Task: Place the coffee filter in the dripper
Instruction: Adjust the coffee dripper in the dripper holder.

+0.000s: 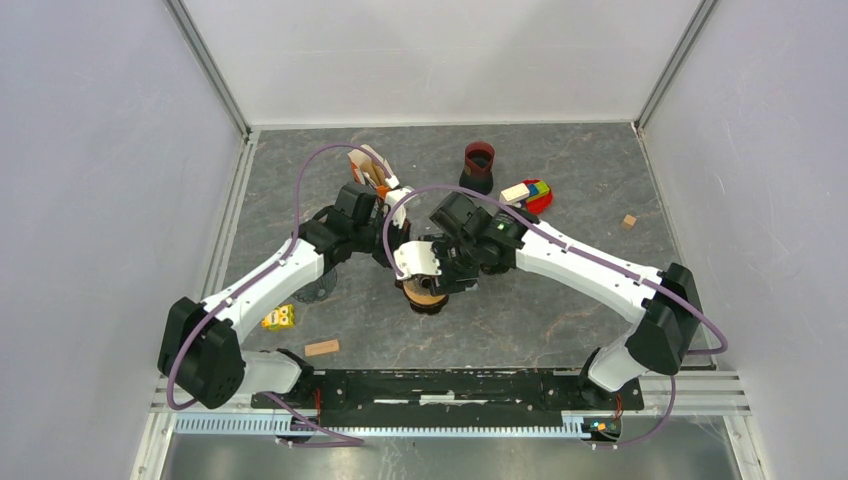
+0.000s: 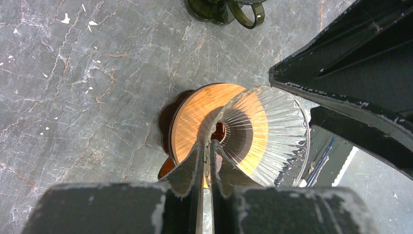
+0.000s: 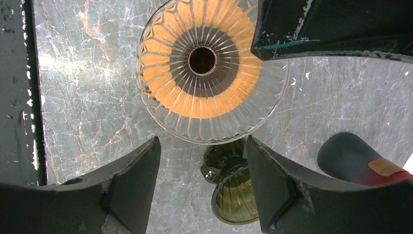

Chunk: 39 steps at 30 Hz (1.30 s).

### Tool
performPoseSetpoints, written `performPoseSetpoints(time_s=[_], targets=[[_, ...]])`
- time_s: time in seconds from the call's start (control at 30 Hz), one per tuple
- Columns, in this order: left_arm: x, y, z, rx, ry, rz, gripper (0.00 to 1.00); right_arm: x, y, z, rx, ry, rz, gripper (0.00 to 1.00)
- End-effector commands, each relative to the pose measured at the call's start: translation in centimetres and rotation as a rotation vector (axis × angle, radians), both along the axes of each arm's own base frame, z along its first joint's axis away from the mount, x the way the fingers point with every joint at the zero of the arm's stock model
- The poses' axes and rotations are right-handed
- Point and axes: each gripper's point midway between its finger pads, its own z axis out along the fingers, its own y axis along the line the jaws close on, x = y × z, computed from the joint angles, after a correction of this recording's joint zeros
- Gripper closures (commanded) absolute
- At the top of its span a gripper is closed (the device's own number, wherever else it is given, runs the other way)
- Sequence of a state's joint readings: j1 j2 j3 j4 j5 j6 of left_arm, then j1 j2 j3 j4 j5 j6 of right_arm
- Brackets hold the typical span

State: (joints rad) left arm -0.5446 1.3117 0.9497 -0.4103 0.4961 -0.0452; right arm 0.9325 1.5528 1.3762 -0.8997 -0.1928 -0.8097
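Glass dripper (image 1: 428, 296) is sitting mid-table on a wooden base (image 2: 192, 114). The left claw (image 2: 207, 145) is pinching its rim, fingers almost pressed together. The right claw (image 3: 202, 146) is hovering over it, spread wide. What seems the coffee filter (image 1: 368, 165) is standing at the back, left of centre.

A grey marbled table (image 1: 570, 310) holds a glass dripper (image 3: 214, 105) on a wooden ring near its middle. Towards the back stand a dark red cup (image 1: 479, 160) and a multicoloured toy (image 1: 530, 194). A small wooden cube (image 1: 628, 221) lies at the right, and a yellow object (image 1: 279, 317) and a wooden block (image 1: 321, 347) at the near left.
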Motion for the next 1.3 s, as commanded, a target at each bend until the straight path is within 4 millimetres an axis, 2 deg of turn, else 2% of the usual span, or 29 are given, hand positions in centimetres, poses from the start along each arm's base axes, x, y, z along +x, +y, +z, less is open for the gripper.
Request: performPoseSetpoints(time_s=[0.0, 0.23, 0.63, 1.0, 1.13, 1.27], targets=[[0.3, -0.1, 0.9, -0.008, 0.016, 0.032, 0.98, 0.4, -0.1, 1.5, 0.041, -0.037, -0.004, 0.28], [0.6, -0.2, 1.1, -0.006, 0.006, 0.038, 0.89, 0.4, -0.1, 1.5, 0.042, -0.036, -0.005, 0.28], [1.7, -0.4, 2.6, -0.015, -0.048, 0.044, 0.63, 0.4, -0.3, 1.4, 0.042, -0.035, -0.009, 0.28], [1.6, -0.1, 3.5, -0.025, -0.061, 0.036, 0.43, 0.2, -0.7, 1.6, 0.051, -0.034, -0.011, 0.28], [1.7, 0.1, 4.3, -0.044, -0.071, 0.041, 0.36, 0.2, -1.0, 2.0, 0.074, -0.027, -0.015, 0.28], [2.3, 0.3, 5.8, -0.083, -0.076, 0.058, 0.34, 0.4, -1.5, 2.5, 0.106, -0.016, -0.028, 0.28]])
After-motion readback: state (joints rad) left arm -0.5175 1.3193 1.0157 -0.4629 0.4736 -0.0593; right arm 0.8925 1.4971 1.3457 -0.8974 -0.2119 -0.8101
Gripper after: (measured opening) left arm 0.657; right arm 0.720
